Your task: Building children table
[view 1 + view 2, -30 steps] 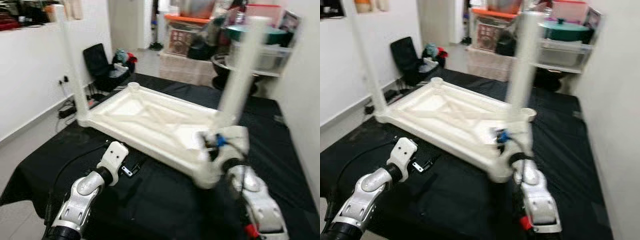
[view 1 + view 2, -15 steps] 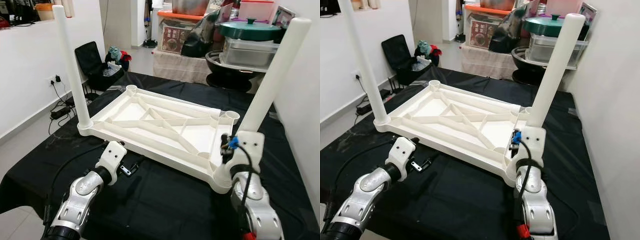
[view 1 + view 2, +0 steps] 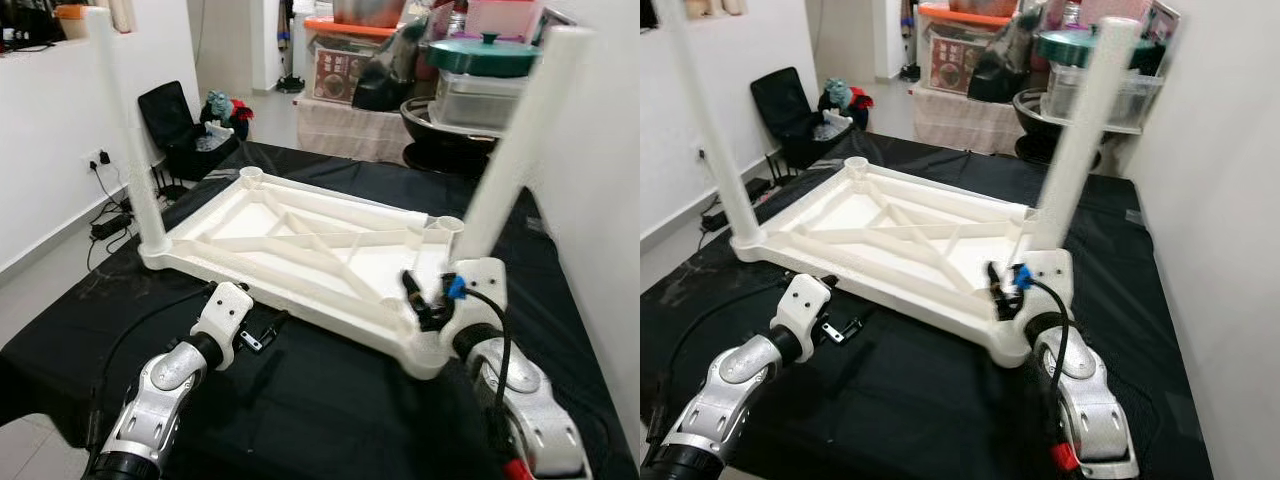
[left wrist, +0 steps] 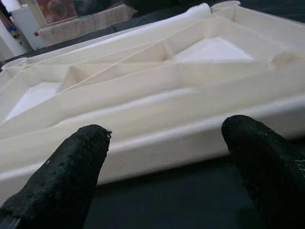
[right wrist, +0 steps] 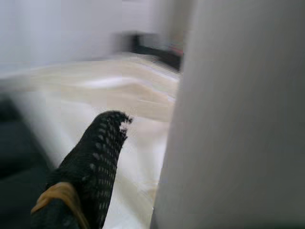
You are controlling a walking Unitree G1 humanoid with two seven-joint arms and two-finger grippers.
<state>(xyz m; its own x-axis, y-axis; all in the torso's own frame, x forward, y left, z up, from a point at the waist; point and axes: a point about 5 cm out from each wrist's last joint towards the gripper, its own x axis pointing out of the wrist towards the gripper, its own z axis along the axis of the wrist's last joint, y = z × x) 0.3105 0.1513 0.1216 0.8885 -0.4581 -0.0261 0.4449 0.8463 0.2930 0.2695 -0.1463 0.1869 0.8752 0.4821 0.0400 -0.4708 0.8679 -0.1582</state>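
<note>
A white plastic table top (image 3: 300,250) lies upside down on a black-covered surface (image 3: 330,420). One white leg (image 3: 120,130) stands upright in its near-left corner. My right gripper (image 3: 468,258) is open beside a second white leg (image 3: 520,140), which stands with its lower end at the near-right corner. In the right wrist view one black finger (image 5: 95,157) stands clear of that leg (image 5: 238,114); the other finger is hidden. My left gripper (image 4: 167,157) is open, low over the cloth, facing the table top's near long edge (image 4: 167,143).
A small metal bracket (image 3: 252,341) is part of my left gripper. The far-left corner socket (image 3: 250,173) stands open. Shelves with a green-lidded pot (image 3: 480,55) and boxes stand behind. A black case (image 3: 185,125) and cables lie on the floor left. A white wall is close on the right.
The whole view has shifted as the camera moved. My right gripper has moved a little beside the leg's lower end. The left arm has kept still.
</note>
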